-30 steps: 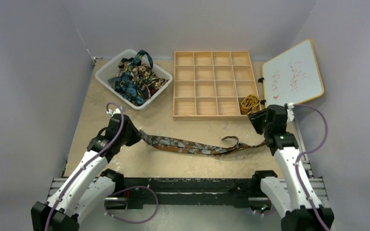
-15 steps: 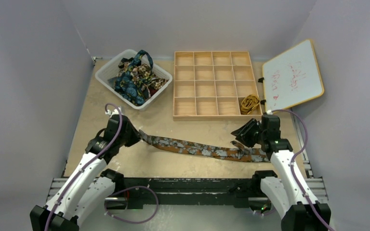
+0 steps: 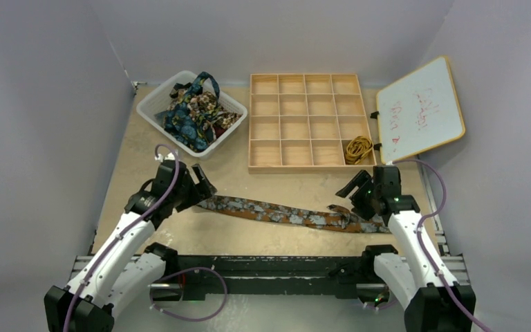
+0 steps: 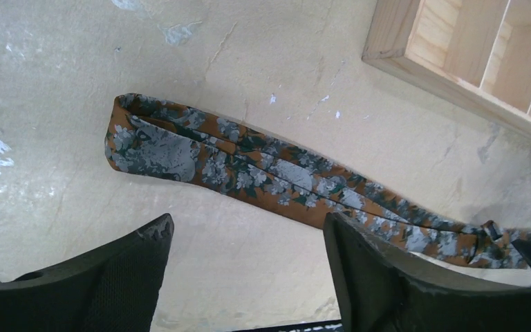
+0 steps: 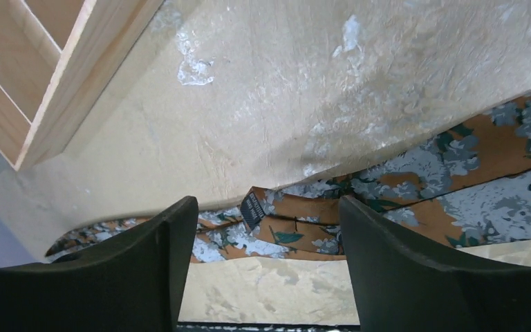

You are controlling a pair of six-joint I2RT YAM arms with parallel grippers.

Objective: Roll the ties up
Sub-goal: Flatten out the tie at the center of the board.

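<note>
A brown-orange tie [image 3: 283,213] with grey floral blotches lies stretched flat across the near table, free of both grippers. My left gripper [image 3: 202,188] hovers open over its wide left end; in the left wrist view the tie [image 4: 249,173] lies just beyond the open gripper [image 4: 249,220]. My right gripper [image 3: 351,192] stands open over the right end, where the tie [image 5: 456,159] is folded back and a small dark label [image 5: 252,207] shows between the spread fingers of the gripper [image 5: 268,202]. More ties [image 3: 195,111] are heaped in a white basket [image 3: 153,104]. A coiled gold cord [image 3: 358,148] sits in one crate cell.
A wooden crate [image 3: 304,168] with several square cells stands at the back centre, with its corner [image 4: 394,41] in the left wrist view. A whiteboard [image 3: 422,109] leans at the back right. Purple cables run along both arms. A black rail edges the near side of the table.
Both grippers have opened and let go of the tie, which now rests flat on the table. The right arm came down and inward with the end folded over; the left stayed where it was.
</note>
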